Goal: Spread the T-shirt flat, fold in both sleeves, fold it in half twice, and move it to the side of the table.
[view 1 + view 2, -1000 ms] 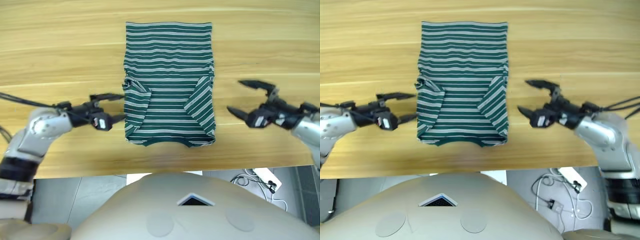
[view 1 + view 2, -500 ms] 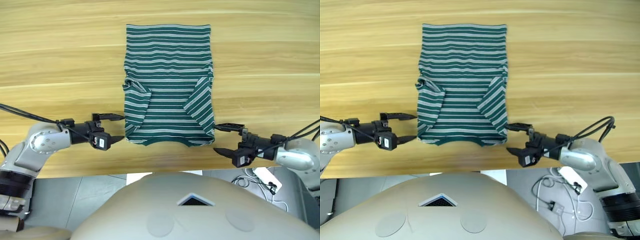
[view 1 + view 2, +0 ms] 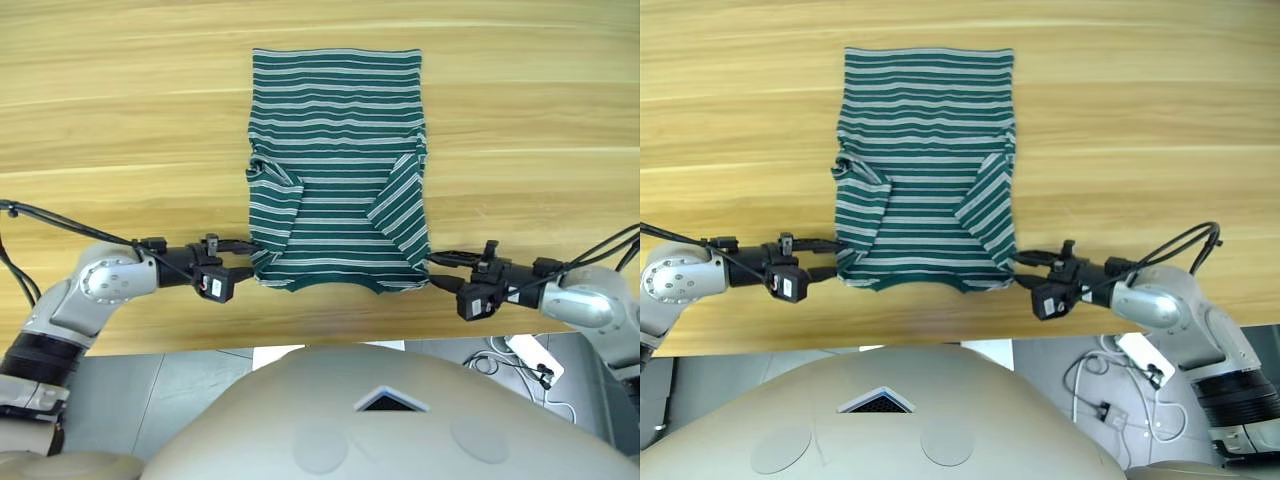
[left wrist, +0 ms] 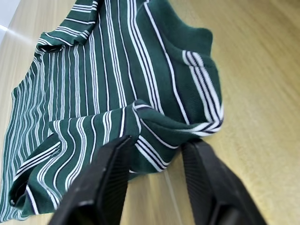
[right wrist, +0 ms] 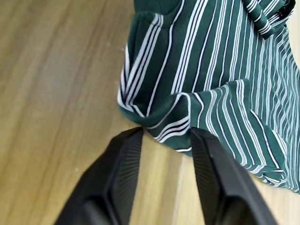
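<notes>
Black ribbed fingers of your left gripper (image 3: 240,257) and right gripper (image 3: 441,270) stand parted, each pair straddling a near corner of the T-shirt (image 3: 335,130) — nothing clamped. The T-shirt lies flat, mid-width on the table (image 3: 120,100), both sleeves (image 3: 398,205) folded in: those steps pass. Outstanding, by my judgement — both half-folds and the move to the side.

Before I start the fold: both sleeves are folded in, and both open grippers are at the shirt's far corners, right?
Not quite: the left gripper and right gripper are at the near corners of the shirt, by the table's front edge, as the left eye view shows. The rest holds.
</notes>
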`<action>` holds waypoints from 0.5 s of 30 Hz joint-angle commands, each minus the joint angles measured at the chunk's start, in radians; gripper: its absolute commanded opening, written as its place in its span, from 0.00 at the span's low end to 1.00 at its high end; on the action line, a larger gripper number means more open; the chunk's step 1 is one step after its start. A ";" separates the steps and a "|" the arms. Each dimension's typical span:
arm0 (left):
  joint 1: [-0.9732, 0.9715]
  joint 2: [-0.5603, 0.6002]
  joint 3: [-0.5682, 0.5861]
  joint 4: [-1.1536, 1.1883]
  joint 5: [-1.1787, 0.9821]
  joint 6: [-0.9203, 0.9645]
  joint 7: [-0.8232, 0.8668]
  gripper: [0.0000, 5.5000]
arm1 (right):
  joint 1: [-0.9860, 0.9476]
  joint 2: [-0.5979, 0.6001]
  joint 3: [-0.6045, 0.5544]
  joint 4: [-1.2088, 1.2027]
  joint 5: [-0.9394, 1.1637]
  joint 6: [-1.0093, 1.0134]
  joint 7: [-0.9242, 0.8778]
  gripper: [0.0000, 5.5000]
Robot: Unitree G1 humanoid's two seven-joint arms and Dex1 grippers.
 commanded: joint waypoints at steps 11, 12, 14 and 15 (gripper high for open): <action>-0.008 0.008 -0.001 0.048 0.048 -0.023 -0.001 0.00 | 0.001 -0.004 0.051 0.024 -0.040 0.022 0.002 0.00; -0.004 0.012 0.001 0.048 0.046 -0.025 -0.001 0.00 | 0.001 -0.005 0.051 0.025 -0.040 0.021 0.000 0.00; 0.001 0.018 0.006 0.047 0.043 -0.032 0.000 0.00 | 0.003 -0.006 0.050 0.026 -0.040 0.021 -0.008 0.00; 0.008 0.023 0.016 0.042 0.036 -0.039 0.005 0.00 | 0.007 -0.008 0.040 0.022 -0.033 0.023 -0.015 0.00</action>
